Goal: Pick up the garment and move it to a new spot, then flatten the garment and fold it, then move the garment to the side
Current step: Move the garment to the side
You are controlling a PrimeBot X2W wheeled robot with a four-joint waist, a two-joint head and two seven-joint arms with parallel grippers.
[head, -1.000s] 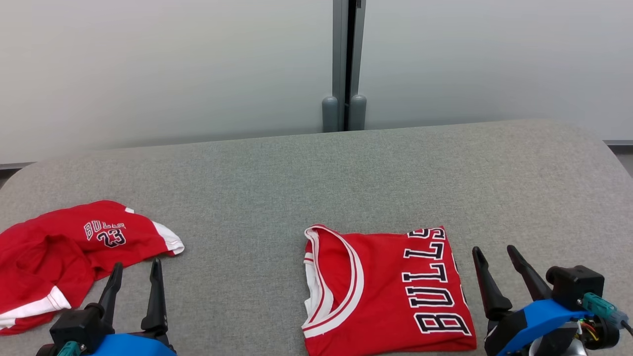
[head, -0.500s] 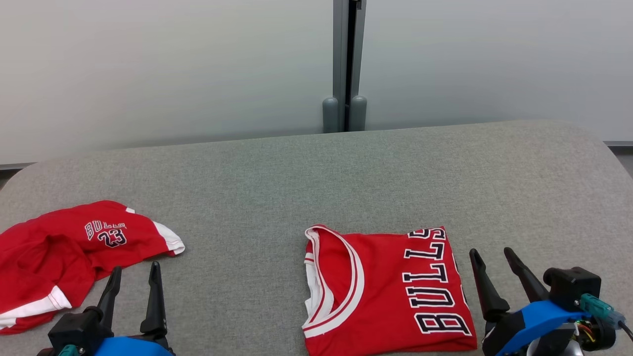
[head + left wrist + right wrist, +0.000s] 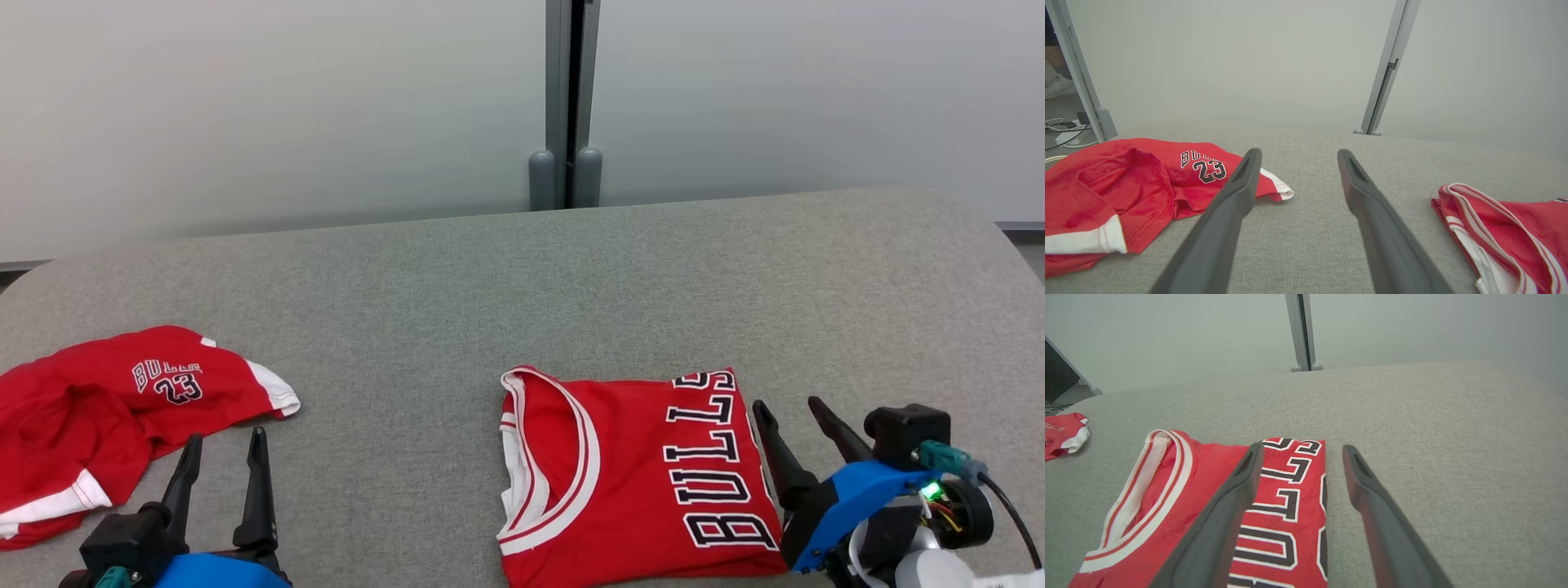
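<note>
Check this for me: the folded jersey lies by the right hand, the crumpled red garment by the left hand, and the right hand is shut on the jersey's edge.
One thing is wrong: the right hand is open, its fingers apart and gripping nothing, as the right wrist view shows. The rest stands: the folded jersey lies by it, and the crumpled red garment by the left hand.

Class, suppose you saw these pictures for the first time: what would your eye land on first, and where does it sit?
The bright red against grey: a neatly folded jersey lettered BULLS lies at the front right of the grey padded surface, just beside the open right claw. A second red garment marked 23 lies crumpled at the far left, next to the open left claw.
</note>
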